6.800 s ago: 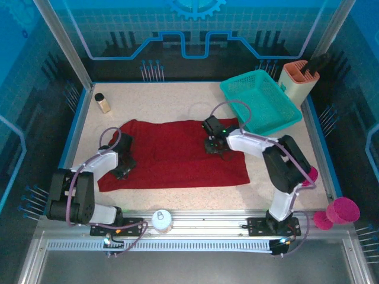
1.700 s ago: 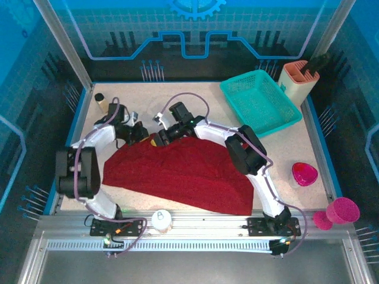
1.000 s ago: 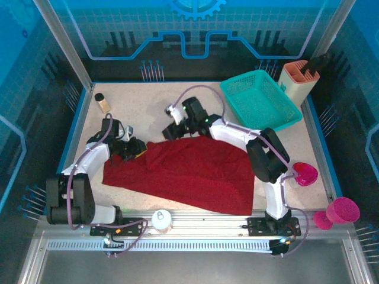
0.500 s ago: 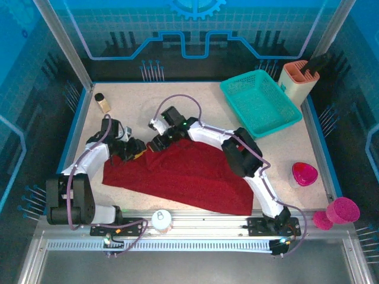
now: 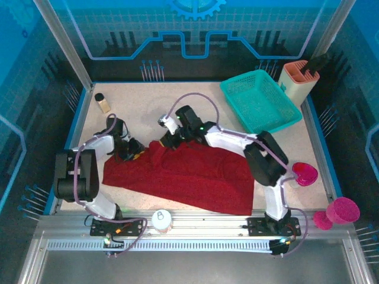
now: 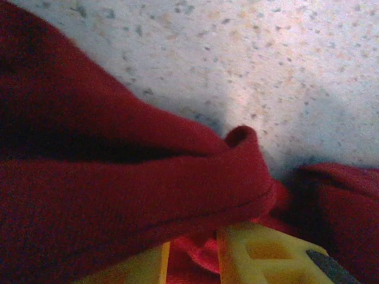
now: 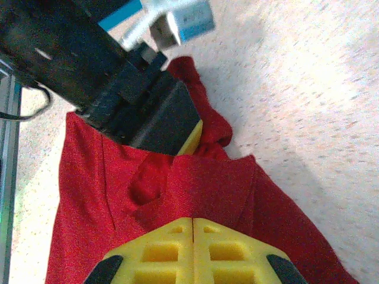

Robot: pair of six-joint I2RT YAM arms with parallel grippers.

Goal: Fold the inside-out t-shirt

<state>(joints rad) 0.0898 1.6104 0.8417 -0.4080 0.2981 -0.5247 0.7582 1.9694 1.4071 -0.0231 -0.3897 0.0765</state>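
While the dark red soft cloth t-shirt [image 5: 189, 174] lies loosely spread on the pale speckled desk [image 5: 142, 106], to the near left of the teal plastic mesh basket [image 5: 260, 100] and apart from it, both grippers are at the cloth's far edge. The left gripper [image 5: 140, 155], the one farther from the basket, has its yellow fingers [image 6: 260, 254] partly open at a bunched fold of the cloth, which shows in the narrow gap between them. The right gripper [image 5: 162, 144], just beside it on the basket's side, has its yellow fingers [image 7: 225, 248] pressed together against the cloth; whether any cloth is caught between them I cannot tell.
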